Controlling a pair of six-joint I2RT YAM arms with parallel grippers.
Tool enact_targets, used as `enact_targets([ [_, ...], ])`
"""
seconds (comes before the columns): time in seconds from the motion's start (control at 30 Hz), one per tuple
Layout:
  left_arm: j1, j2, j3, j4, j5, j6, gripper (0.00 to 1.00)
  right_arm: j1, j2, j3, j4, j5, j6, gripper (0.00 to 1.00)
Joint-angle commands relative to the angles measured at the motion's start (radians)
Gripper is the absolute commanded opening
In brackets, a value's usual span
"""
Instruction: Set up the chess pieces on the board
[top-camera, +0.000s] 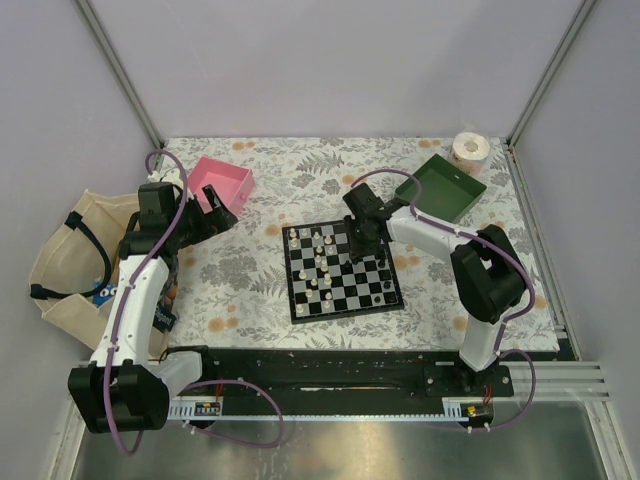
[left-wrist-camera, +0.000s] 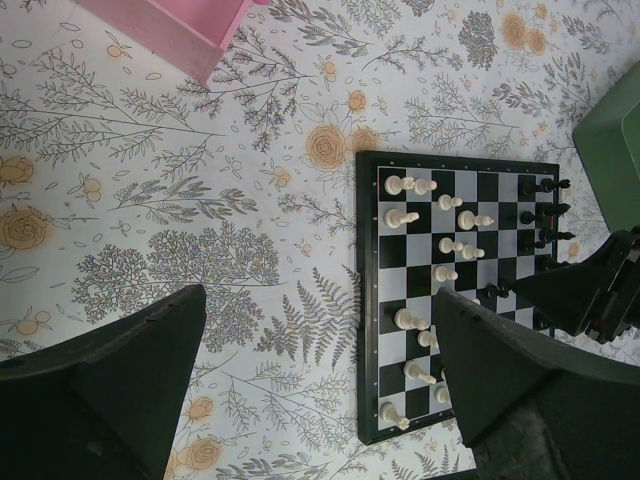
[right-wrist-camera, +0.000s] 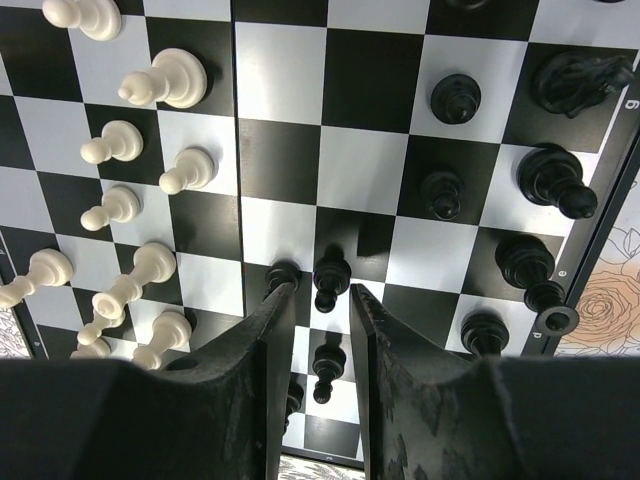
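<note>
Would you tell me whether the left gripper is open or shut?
Open: the left gripper has its fingers spread wide apart in its wrist view, with nothing held between them.

- Holds the left gripper (top-camera: 223, 215) well to the left of the board (top-camera: 345, 272), tilted well away from straight down.
- Spreads its fingers (left-wrist-camera: 120, 380) wide apart.
- Bends the right arm (top-camera: 488, 272) at the elbow beside the board's right edge, forearm reaching over it.
- Hangs the right gripper (top-camera: 358, 240) low above the board's far half.
- Sets those fingers (right-wrist-camera: 265, 360) only narrowly parted.
</note>
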Motion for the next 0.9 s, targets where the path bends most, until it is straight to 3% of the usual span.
enact_targets([
  [0.0, 0.008, 0.001, 0.013, 0.03, 0.018, 0.01, 0.99, 0.011, 0.012, 0.009, 0.006, -0.012, 0.01, 0.37],
  [0.47, 0.007, 0.002, 0.013, 0.03, 0.02, 0.01, 0.99, 0.012, 0.026, 0.016, -0.008, -0.003, 0.008, 0.33],
  [0.87, 0.007, 0.002, 0.013, 0.03, 0.02, 0.01, 0.99, 0.012, 0.007, 0.036, -0.037, 0.041, -0.011, 0.11],
])
